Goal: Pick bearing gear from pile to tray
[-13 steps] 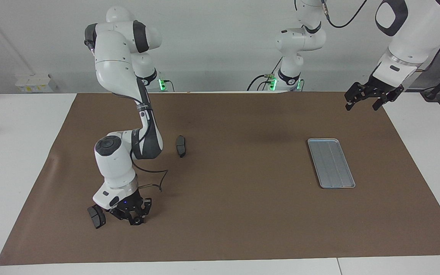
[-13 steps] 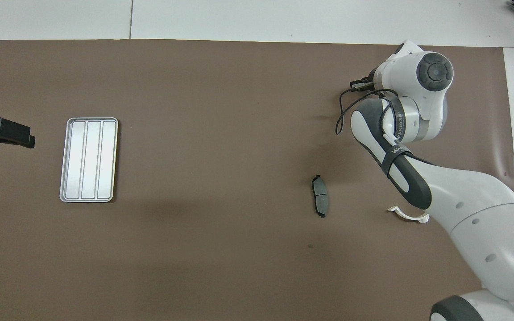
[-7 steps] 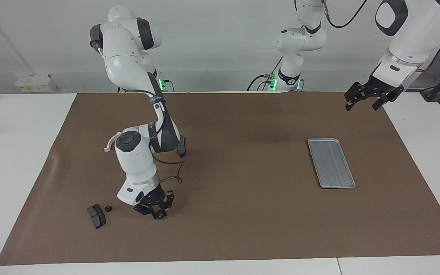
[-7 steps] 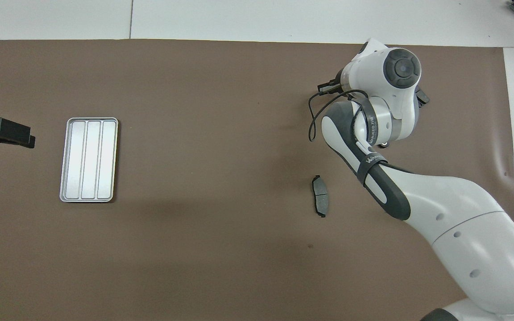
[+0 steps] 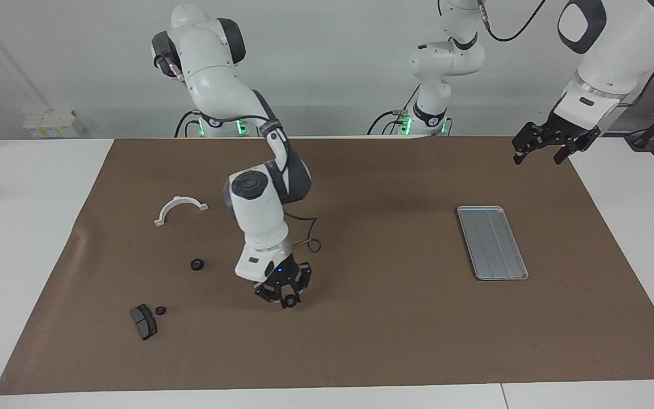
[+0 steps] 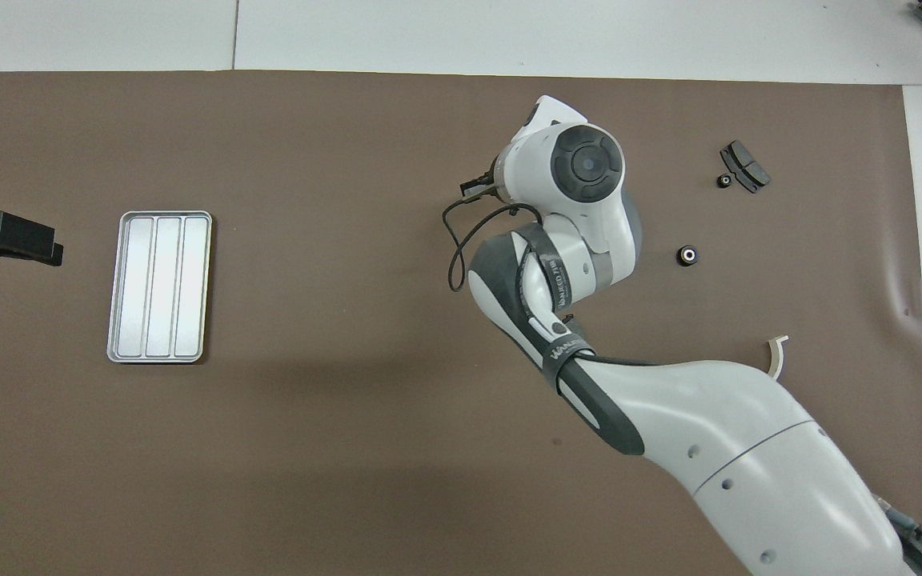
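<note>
My right gripper (image 5: 285,299) is shut on a small black ring, the bearing gear (image 5: 288,300), and holds it just above the mat between the pile and the tray. In the overhead view the arm's wrist (image 6: 585,164) hides the gripper. The pile lies toward the right arm's end: a dark brake pad (image 5: 143,321) (image 6: 744,166), a tiny black ring (image 5: 160,310) (image 6: 723,181) beside it, another black ring (image 5: 197,264) (image 6: 687,255) and a white half-ring bracket (image 5: 179,207) (image 6: 777,356). The silver ridged tray (image 5: 491,242) (image 6: 160,286) lies empty toward the left arm's end.
My left gripper (image 5: 548,149) (image 6: 49,248) waits open in the air over the mat's edge at the left arm's end, beside the tray. The brown mat (image 5: 372,341) covers most of the white table. My right arm hides the mat under it.
My right gripper has lifted off the pile with the ring and swung toward the tray. That uncovered the two rings and the bracket. The left arm has not moved.
</note>
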`<act>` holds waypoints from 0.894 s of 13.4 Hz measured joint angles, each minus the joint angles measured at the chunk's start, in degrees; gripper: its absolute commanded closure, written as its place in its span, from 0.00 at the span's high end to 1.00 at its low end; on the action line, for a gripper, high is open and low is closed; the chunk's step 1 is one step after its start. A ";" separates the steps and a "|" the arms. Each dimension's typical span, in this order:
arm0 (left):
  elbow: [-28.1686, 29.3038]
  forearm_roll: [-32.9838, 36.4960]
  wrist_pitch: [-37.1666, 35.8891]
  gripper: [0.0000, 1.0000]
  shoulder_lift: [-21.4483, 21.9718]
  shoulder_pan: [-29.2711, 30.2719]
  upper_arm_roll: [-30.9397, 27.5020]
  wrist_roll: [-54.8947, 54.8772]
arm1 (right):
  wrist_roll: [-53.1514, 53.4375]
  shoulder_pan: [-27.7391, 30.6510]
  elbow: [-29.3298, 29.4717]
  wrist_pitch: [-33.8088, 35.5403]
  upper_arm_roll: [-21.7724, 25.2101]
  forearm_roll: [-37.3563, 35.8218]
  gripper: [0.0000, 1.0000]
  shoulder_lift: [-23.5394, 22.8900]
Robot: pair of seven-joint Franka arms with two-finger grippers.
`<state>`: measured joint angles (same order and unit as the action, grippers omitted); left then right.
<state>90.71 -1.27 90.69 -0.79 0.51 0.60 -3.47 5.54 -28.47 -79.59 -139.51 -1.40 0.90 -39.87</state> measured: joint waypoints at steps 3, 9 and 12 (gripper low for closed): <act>0.00 0.00 0.66 1.00 0.00 -0.08 0.35 0.00 | 0.01 -4.43 0.00 0.00 -0.05 -0.08 0.23 0.43; 4.82 -0.11 9.53 1.00 0.70 -0.14 0.87 1.68 | 0.02 -11.99 -0.14 -2.23 -0.01 -0.30 0.23 0.57; 9.05 -0.18 13.32 1.00 2.13 -0.22 1.01 1.98 | 0.02 -12.43 -1.27 -5.05 0.00 -2.67 0.50 0.41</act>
<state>99.76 -1.44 104.01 1.34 0.29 1.61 -1.49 5.57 -40.90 -80.85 -144.56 -1.40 -1.77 -39.46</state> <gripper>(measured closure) 0.000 0.648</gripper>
